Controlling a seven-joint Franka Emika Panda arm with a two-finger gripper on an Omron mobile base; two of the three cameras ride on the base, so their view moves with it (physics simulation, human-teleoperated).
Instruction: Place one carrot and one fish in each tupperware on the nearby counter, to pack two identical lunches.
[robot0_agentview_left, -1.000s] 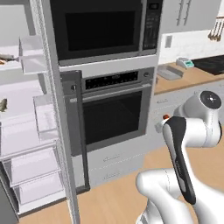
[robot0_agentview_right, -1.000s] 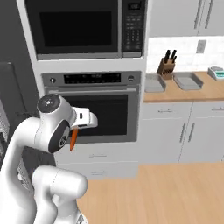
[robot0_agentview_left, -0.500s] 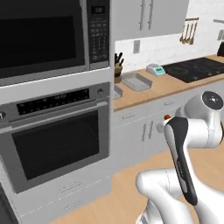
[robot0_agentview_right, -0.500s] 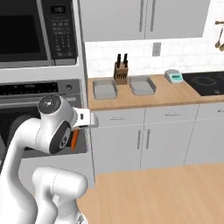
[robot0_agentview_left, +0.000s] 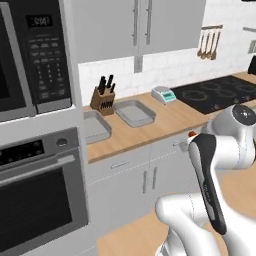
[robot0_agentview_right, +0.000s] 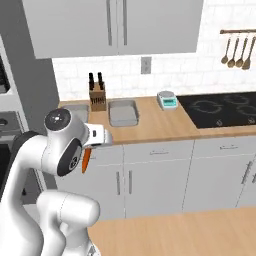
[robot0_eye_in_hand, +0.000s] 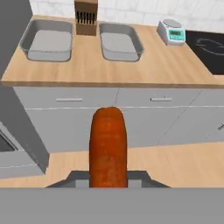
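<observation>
Well short of counter edge, carrot.

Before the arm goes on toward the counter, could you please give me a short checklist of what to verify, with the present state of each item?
1. Carrot held in the gripper: ok; it hangs below the hand in the right base view.
2. Left tupperware empty: ok.
3. Right tupperware empty: ok.
4. Knife block stands between the trays, apart from both: ok.
5. Gripper over the counter: not ok; it hangs in front of the drawer fronts.
6. Fish at hand: no.
</observation>
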